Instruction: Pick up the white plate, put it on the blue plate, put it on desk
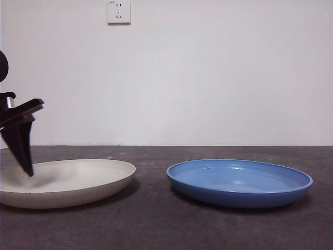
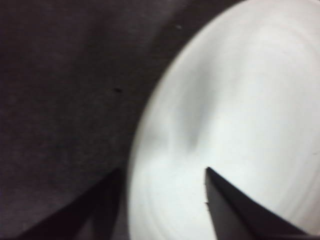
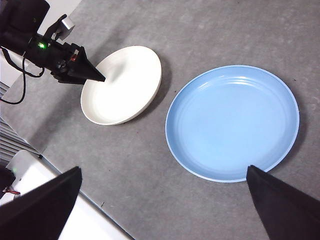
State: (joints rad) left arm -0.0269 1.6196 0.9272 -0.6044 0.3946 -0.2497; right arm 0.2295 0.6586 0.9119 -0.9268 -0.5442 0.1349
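Note:
The white plate (image 1: pixel 73 179) (image 3: pixel 122 85) lies on the left of the desk (image 1: pixel 156 224), with the blue plate (image 1: pixel 239 181) (image 3: pixel 232 122) beside it on the right; a gap separates them. My left gripper (image 1: pixel 26 161) (image 2: pixel 162 185) (image 3: pixel 97 77) is open and low at the white plate's outer rim. In the left wrist view one jaw is over the white plate (image 2: pixel 240 110) and the other over the desk (image 2: pixel 60 100), so the rim lies between them. My right gripper (image 3: pixel 162 170) hangs open, high above the desk near the blue plate, holding nothing.
A white wall with a power outlet (image 1: pixel 118 11) stands behind the desk. In the right wrist view the desk's edge (image 3: pixel 65 167) runs close to the white plate, with a pale surface beyond it and black cables (image 3: pixel 15 95) by the left arm.

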